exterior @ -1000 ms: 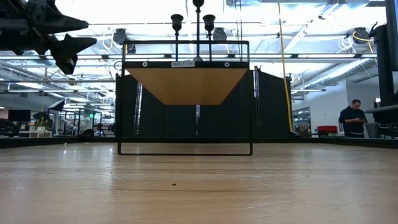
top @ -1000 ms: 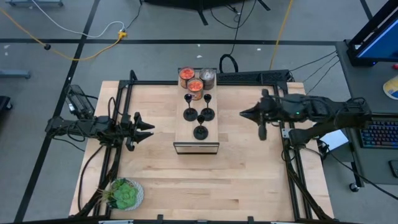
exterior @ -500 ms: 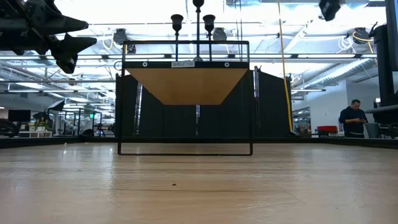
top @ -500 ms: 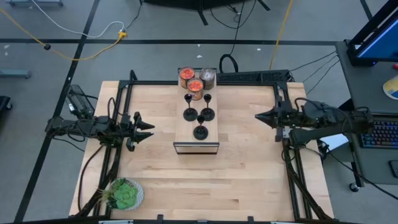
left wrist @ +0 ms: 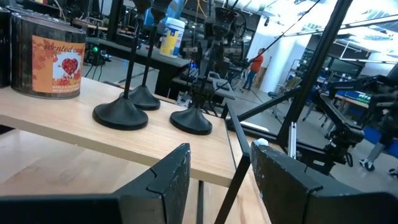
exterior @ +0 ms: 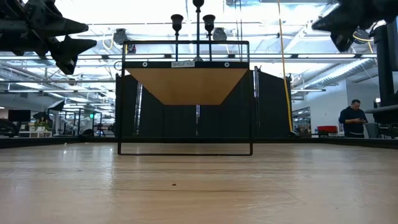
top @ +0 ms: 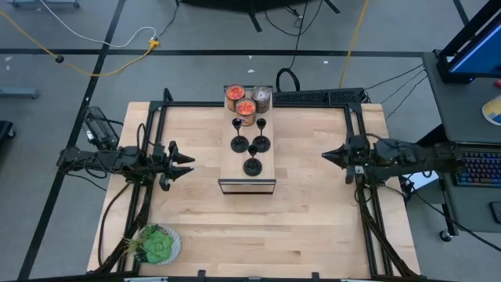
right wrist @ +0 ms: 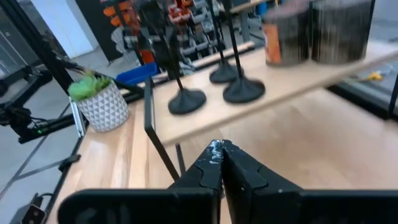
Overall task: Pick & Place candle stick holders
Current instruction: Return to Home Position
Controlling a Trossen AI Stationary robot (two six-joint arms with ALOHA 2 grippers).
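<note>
Candle stick holders (top: 252, 165): three, all upright on the top of the shelf (top: 268, 174), close together, two behind and one in front. Not touched by any gripper.

Right gripper (top: 327, 155): pressed together on nothing, with fingertips (right wrist: 214, 149) meeting. Hanging over the right side of the table (top: 313, 227), well apart from the shelf and pointing toward it. Left gripper (top: 186, 165): parted a moderate amount and empty, over the left side of the table. Also well apart from the shelf and pointing at it.

On the same shelf top, behind the holders: two jars (top: 246, 110) with red-orange content and a silvery jar (top: 261, 95). Near the front left corner of the table: a potted plant (top: 156, 244).

As for progress: apparently finished with the placing, with no holder on the table and none in a gripper. Left to do, probably, only to bring both arms fully to the rest position.
</note>
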